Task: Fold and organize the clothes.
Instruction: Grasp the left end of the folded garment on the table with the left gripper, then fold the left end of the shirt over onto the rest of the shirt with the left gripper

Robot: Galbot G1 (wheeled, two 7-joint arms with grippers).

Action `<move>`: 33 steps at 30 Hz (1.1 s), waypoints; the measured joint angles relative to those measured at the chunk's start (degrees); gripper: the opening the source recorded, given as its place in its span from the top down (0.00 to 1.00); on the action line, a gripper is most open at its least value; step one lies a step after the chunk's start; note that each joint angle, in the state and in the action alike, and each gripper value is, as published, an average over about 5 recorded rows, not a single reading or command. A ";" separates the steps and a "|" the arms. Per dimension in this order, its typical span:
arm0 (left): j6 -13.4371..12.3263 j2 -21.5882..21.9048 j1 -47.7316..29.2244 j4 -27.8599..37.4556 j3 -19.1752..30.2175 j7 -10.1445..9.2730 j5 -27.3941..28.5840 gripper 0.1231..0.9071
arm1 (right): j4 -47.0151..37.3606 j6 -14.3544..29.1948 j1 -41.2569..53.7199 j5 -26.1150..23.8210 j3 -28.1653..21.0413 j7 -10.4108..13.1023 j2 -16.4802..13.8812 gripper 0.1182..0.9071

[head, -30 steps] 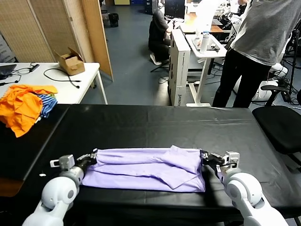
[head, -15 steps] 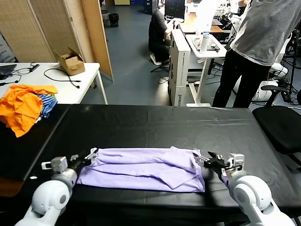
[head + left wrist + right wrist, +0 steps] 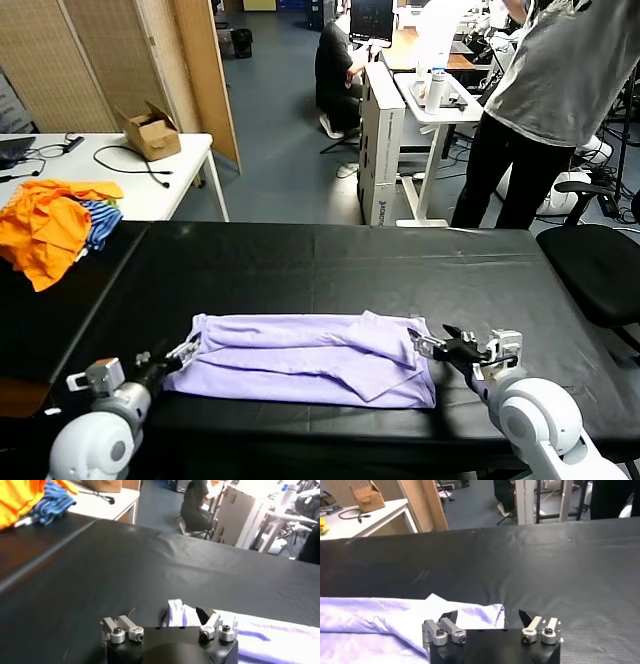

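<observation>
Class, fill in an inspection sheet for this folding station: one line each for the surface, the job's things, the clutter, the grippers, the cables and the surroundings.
Surface: black table, smooth covering, bare apart from the shirt.
Job's things: lavender T-shirt lies folded into a long band near the table's front edge.
Clutter: orange and blue-striped garment heap at the far left.
Grippers: left gripper open at the shirt's left end; right gripper open at its right end; neither holds cloth.
Cables: black cable on the white side table, beside a cardboard box.
Surroundings: standing person, seated person, office chair, wooden partition.
</observation>
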 joint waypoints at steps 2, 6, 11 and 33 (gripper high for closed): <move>-0.38 -0.57 0.39 -0.02 0.14 0.29 0.55 0.00 | 0.02 0.02 -0.01 0.00 0.09 -0.01 0.01 0.00; -0.89 -1.53 0.96 -0.32 0.50 0.49 1.36 0.11 | -0.02 0.10 0.10 -0.02 0.03 -0.02 0.13 0.00; -1.30 -2.22 1.02 -0.19 0.98 0.59 1.76 0.39 | -0.05 0.19 0.31 -0.08 -0.19 -0.02 0.28 0.00; -8.50 4.46 2.62 1.23 -2.63 6.27 25.23 0.92 | 2.47 1.29 -1.74 0.27 1.24 0.34 0.77 0.00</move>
